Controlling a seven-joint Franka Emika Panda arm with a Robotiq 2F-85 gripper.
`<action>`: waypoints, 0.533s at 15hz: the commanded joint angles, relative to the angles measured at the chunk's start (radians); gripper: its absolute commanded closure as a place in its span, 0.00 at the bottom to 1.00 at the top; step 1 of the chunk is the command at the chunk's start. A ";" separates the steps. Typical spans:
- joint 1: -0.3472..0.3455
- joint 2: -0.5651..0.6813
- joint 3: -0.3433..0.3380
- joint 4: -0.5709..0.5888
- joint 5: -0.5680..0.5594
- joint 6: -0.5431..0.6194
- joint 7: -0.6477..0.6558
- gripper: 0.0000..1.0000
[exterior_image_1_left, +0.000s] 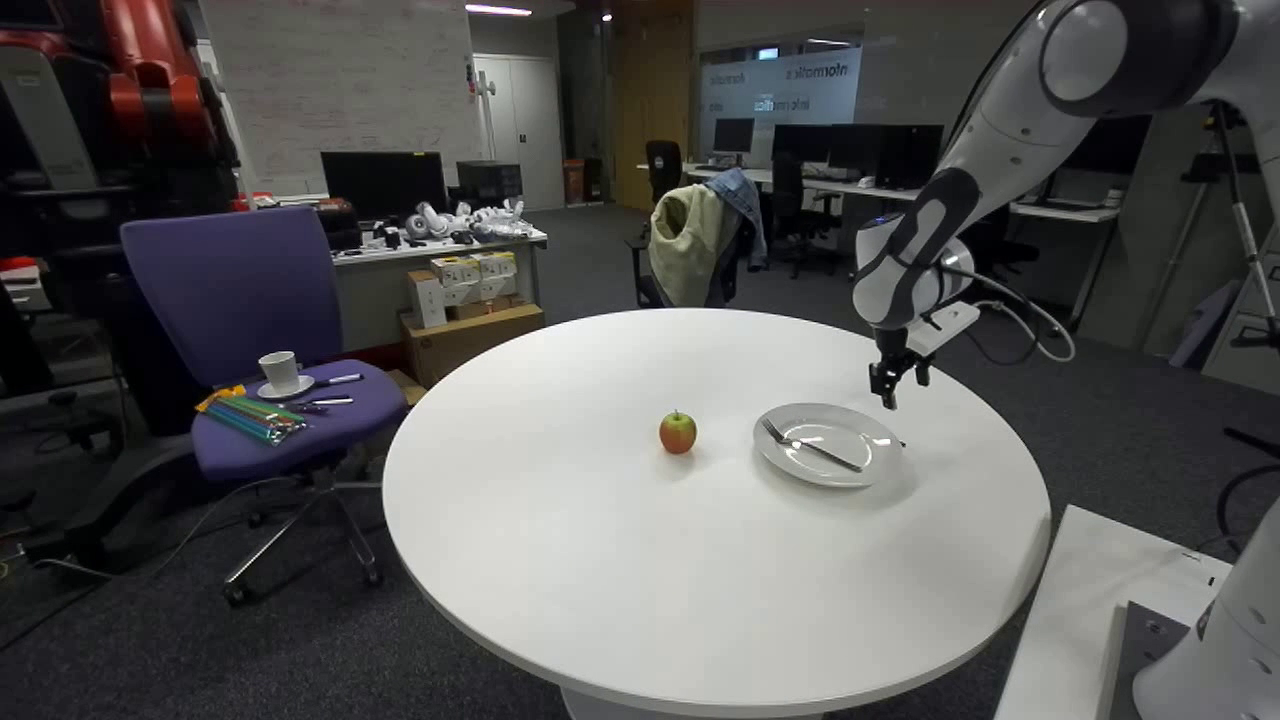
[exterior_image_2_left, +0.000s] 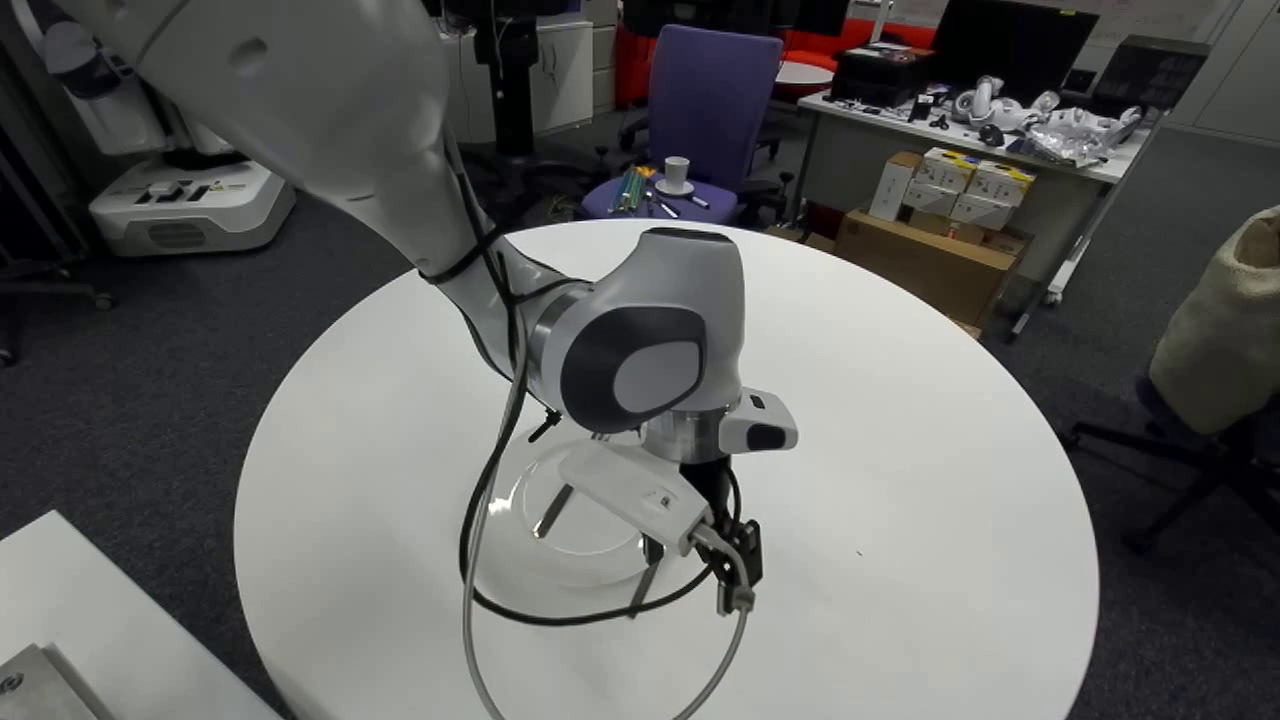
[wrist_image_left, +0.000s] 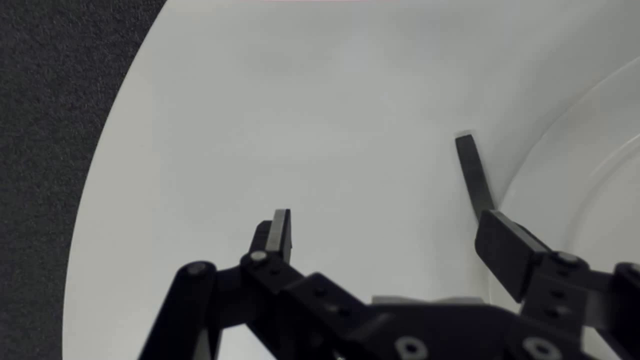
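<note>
In the wrist view, the jaws are seen spread wide, with the white surface of the desk (wrist_image_left: 300, 125) shown between them. A slim dark strip (wrist_image_left: 472, 170) is laid on the desk between one and two o'clock from the gap and is partly covered from sight by one of the jaws. Just beside the strip, a white plate (wrist_image_left: 590, 130) is cut off by the three-o'clock edge of the view.

In an exterior view, the jaws are held above the desk near the plate's two-o'clock rim, and a tip of the strip is exposed at three o'clock. A metal fork (exterior_image_1_left: 815, 451) is rested across the plate, its tines pointed toward ten o'clock and its handle toward four. On the desk, at nine o'clock from the plate and well apart from it, a red-and-green apple (exterior_image_1_left: 678, 434) is stood upright.

Farther off, between nine and ten o'clock from the desk, a cup (exterior_image_1_left: 281, 371) on a saucer (exterior_image_1_left: 267, 391) is carried by the seat of a purple chair (exterior_image_1_left: 235, 290). Behind the desk, near twelve o'clock, a pale garment (exterior_image_1_left: 685, 248) is seen draped.
</note>
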 joint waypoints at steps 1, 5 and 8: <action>0.028 0.079 -0.028 0.087 -0.025 -0.012 0.117 0.00; 0.053 0.140 -0.061 0.166 -0.035 0.003 0.214 0.00; 0.074 0.174 -0.087 0.216 -0.039 0.019 0.274 0.00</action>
